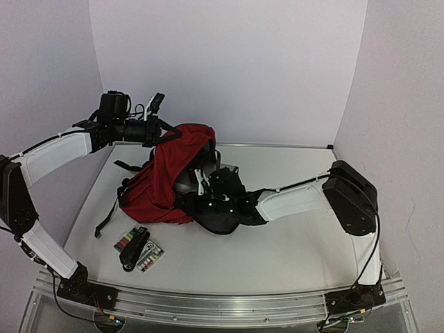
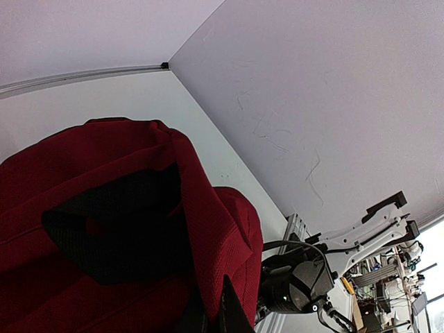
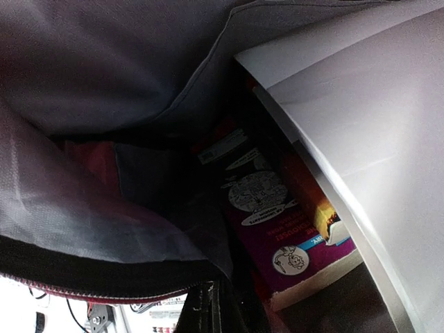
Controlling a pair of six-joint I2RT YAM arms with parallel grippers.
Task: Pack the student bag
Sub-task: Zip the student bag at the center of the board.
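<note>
The student bag (image 1: pixel 156 187) is a dark red backpack lying at the left middle of the table with its mouth facing right. High above the table, my left gripper (image 1: pixel 164 137) is shut on the bag's raised top flap (image 2: pixel 208 208) and holds it up; the dark fingertips (image 2: pixel 229 312) pinch the red fabric. My right gripper (image 1: pixel 203 182) is inside the mouth, shut (image 3: pixel 216 309), beside the black stitched rim (image 3: pixel 104 274); whether it pinches the rim does not show. Inside, against the grey lining (image 3: pixel 104 76), stand a purple book (image 3: pixel 277 222) and a white book (image 3: pixel 361 139).
Two flat packs of coloured pens (image 1: pixel 127 240) (image 1: pixel 150 256) and a black object (image 1: pixel 135 247) lie on the table in front of the bag. A black strap (image 1: pixel 105 220) trails to the left. White walls close in behind and on both sides.
</note>
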